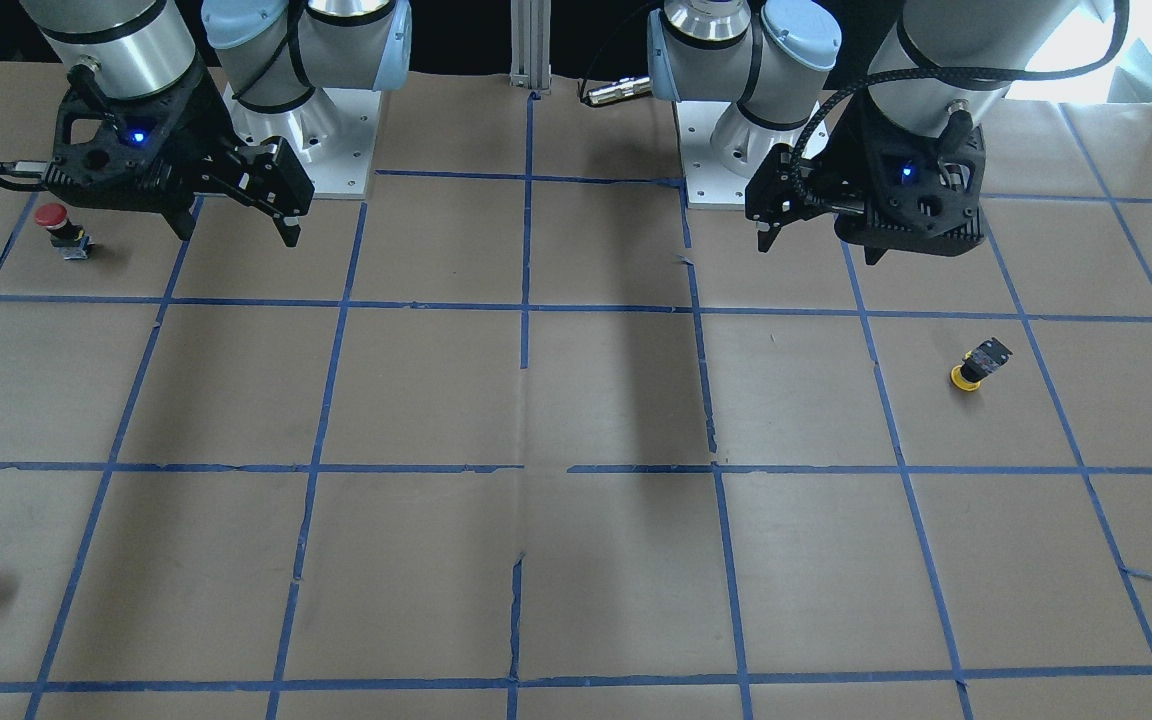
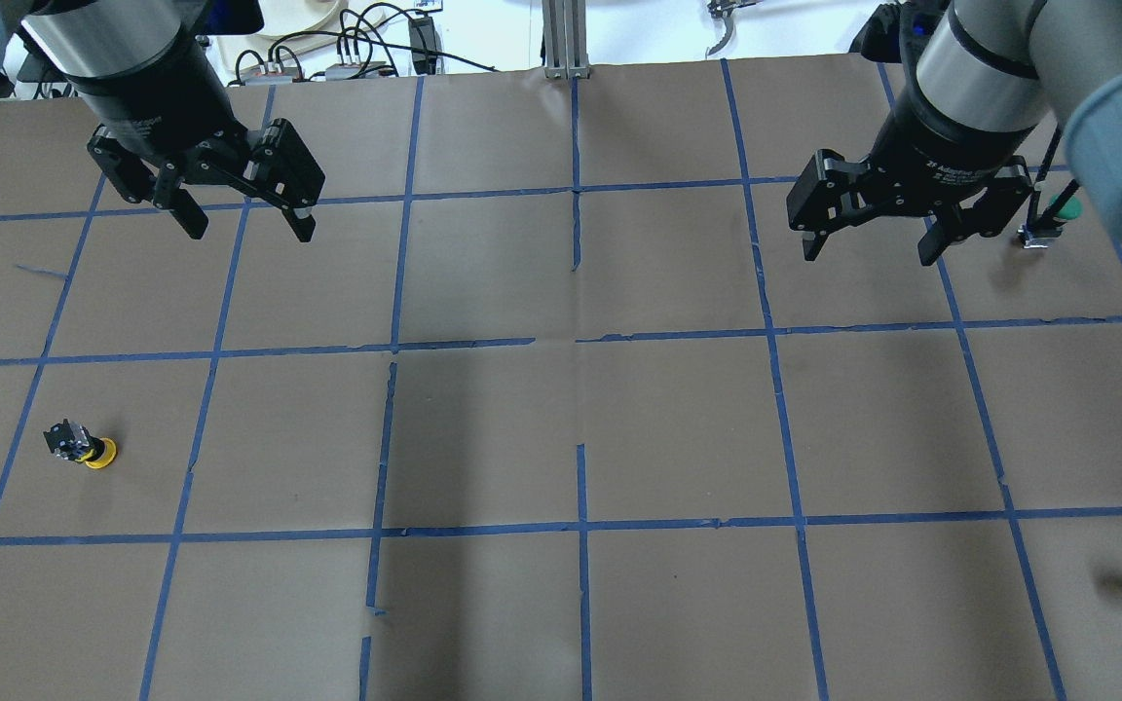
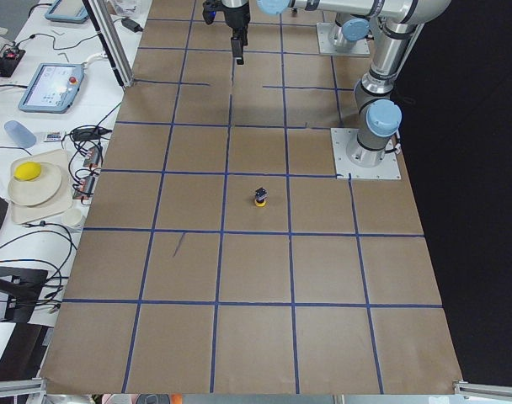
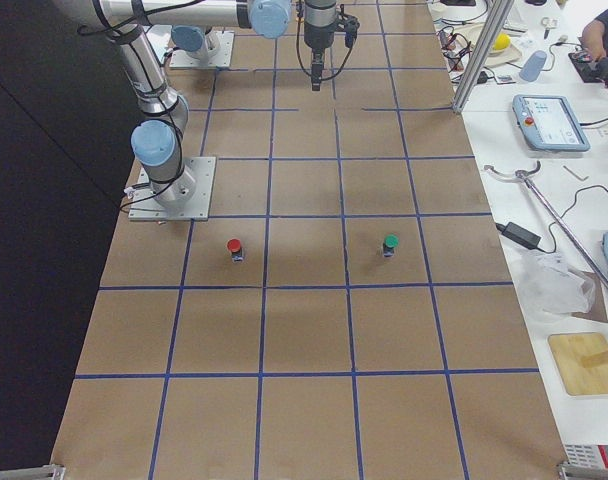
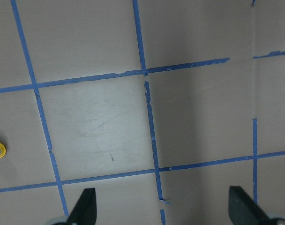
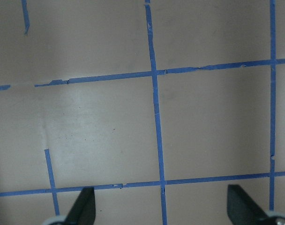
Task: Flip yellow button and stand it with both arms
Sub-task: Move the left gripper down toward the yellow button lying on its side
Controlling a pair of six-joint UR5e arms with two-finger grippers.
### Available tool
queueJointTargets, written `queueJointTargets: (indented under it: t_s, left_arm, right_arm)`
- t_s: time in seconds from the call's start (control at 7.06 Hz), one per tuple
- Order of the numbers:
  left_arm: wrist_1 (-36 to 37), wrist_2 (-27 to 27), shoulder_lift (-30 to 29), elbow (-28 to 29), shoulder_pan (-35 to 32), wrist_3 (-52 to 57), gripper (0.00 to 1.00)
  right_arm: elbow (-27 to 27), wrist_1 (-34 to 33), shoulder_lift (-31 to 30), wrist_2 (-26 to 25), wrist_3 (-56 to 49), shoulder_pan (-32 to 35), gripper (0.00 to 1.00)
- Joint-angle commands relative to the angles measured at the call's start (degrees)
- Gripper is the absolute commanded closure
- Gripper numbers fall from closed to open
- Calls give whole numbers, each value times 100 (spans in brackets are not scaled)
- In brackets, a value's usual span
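Holding the matte black two-finger left end effector (image 2: 249,231) and matching right end effector (image 2: 868,255), jaws spread wide, above far squares of the brown-paper, blue-taped desk (image 2: 678,428). Finding the yellow mushroom-capped, black-bodied push button (image 2: 84,448) cap-down toward the left edge, well apart, flat bare paper around.

the right gripper (image 6: 163,211) hangs above the brown table (image 6: 95,126), its dark fingertips (image 6: 85,206) spread wide at the bottom edge; blue tape lines (image 6: 155,103) cross the paper, torn in places.

The right pincer (image 2: 866,255) carries white lettering (image 2: 958,171) on its black body, roughly "2F Adaptive"; the line beneath is illegible.
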Motion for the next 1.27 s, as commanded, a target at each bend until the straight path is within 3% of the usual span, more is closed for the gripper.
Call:
queueJointTargets:
  t_s: [0.0,0.14,0.28,0.71,1.13]
  left_arm:
    - [-5,84,-2,-38,-24,-258,0]
    - [21,772,7,-195,19,-129,0]
    - [30,910,15,-370,289,12,1]
    - [976,394,-2,-1292,1791,939,1]
    - [2258,419,-2,-2381,2672,3449,1]
  right_arm:
    - [1,5,0,9,0,0,0]
    - [1,5,0,9,0,0,0]
    - [1,40,0,17,9,0,0]
    - [1,49,-9,9,0,0,0]
    - [1,49,0,9,0,0,0]
